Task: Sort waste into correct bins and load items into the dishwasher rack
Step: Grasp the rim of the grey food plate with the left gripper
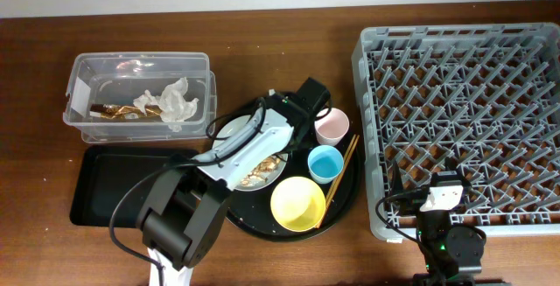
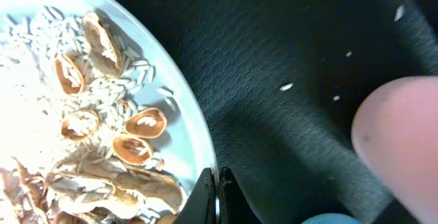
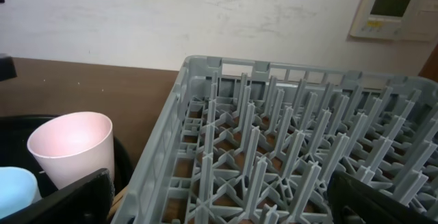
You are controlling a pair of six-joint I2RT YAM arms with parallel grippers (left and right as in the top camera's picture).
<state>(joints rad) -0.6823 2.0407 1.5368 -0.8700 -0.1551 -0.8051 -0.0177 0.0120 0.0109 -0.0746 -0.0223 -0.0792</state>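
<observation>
Left fingers: are being held closed on the rim of the plate, with the thin edge pinched between them.
Right fingers: are being held wide apart with nothing between them, at the near wall of the dishwasher rack.
Plate's place: it is being carried by the round black tray. Its rim is between the left fingers and its body spreads up and to their left.
Handling: the plate is being judged stiff, smooth and probably slippery. Its load of food scraps is loose and light, and likely to slide off if the plate is tilted.
Where to hold: the bare rim is being judged the right place, and the plate is best kept level.
Neighbours: the pink cup is near, to the right of the left fingers.
Left wrist view alone: the scraps are being shown as nut shells among rice grains, and the pinch itself is visible. In the overhead view only the pinch is being hidden under the arm.
Overhead view alone: the clear box, which holds the tissue and the wrapper, and the shallow black tray are being shown well to the left of the left fingers.
</observation>
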